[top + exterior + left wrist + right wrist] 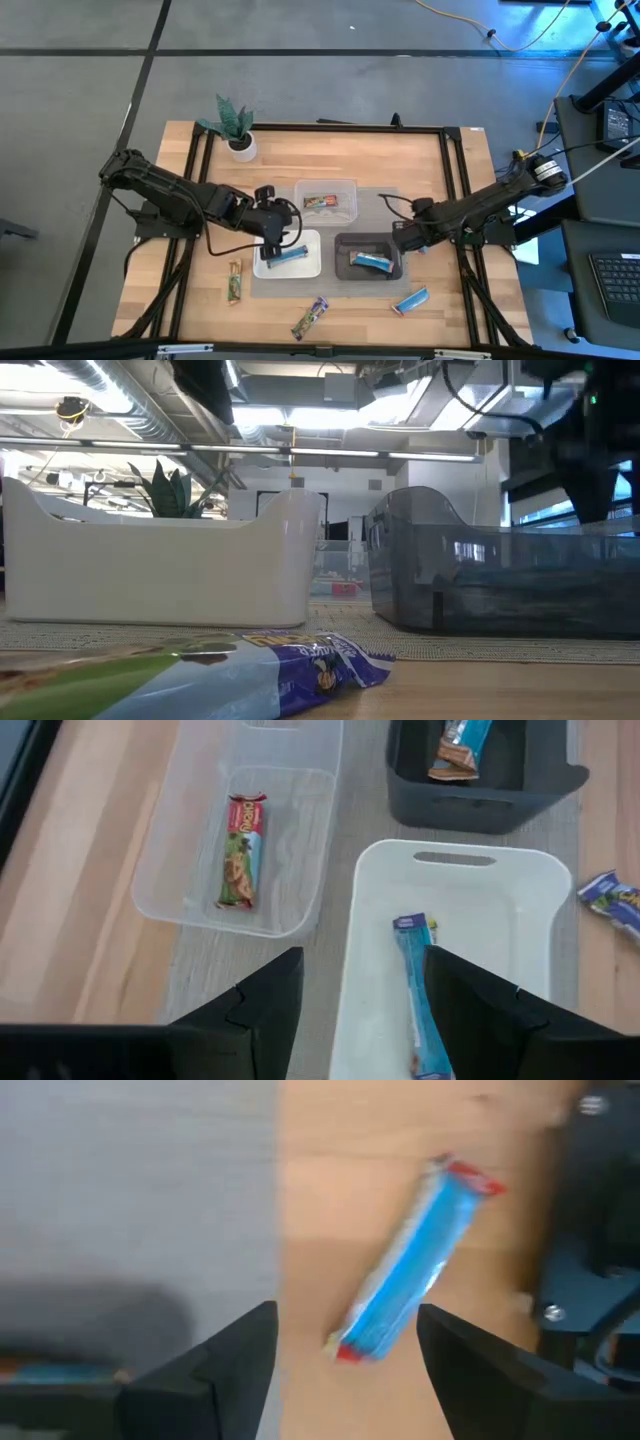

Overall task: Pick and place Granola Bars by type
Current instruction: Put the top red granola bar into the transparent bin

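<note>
Sorting is partly done, taking the white tray (310, 262) as the landmark. A blue-wrapped bar (288, 254) lies inside it, its long axis running across the tray from the left arm's side toward the right arm's. In the clear tray (348, 190) just behind it (toward the plant (236, 125)) rests one red-and-green bar (320, 202), lengthwise along that tray. The black tray (342, 244) beside the white one, on the right arm's side, holds another blue bar (372, 262), slightly slanted.

Four bars are left on the table (440, 330): a green-brown one (234, 281) on the white tray's far side from the black one, pointing front to back; a green-purple one (310, 318) in front of the white tray, lying diagonally; and a blue one (411, 300) in front of the black tray, also diagonal; a fourth peeks out by the right arm.

The left gripper (355, 1010) hovers over the white tray's far edge, spread apart and empty. The right gripper (345, 1370) is beyond the black tray, parted and holding nothing, above a blue bar (412, 1258) on bare wood
</note>
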`<action>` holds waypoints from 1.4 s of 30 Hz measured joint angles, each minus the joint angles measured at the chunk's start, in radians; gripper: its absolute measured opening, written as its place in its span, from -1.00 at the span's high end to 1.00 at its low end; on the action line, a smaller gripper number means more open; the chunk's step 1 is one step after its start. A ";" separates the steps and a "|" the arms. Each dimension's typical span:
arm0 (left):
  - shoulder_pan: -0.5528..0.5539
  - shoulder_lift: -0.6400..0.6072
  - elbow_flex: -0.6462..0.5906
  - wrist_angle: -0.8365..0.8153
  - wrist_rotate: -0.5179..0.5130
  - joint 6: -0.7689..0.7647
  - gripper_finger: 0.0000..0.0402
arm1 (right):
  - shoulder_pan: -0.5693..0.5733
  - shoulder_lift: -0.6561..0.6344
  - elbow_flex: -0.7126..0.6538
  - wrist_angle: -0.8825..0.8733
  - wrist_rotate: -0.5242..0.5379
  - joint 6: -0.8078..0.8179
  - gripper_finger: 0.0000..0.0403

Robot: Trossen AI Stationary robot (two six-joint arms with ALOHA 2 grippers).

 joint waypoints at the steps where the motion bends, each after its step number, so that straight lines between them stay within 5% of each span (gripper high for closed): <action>1: 0.006 0.000 0.000 0.000 0.000 0.011 0.02 | 0.000 0.000 -0.019 -0.005 0.001 0.030 -0.21; 16: 0.097 0.000 0.000 -0.002 0.046 0.123 0.03 | 0.000 -0.004 -0.276 0.285 -0.012 0.273 -0.21; 29: 0.150 0.000 0.000 -0.002 0.045 0.139 0.03 | 0.003 0.002 -0.212 0.156 0.018 0.233 -0.21; 42: 0.157 0.000 0.000 -0.002 0.045 0.139 0.02 | 0.003 0.001 -0.250 0.115 -0.003 0.416 -0.21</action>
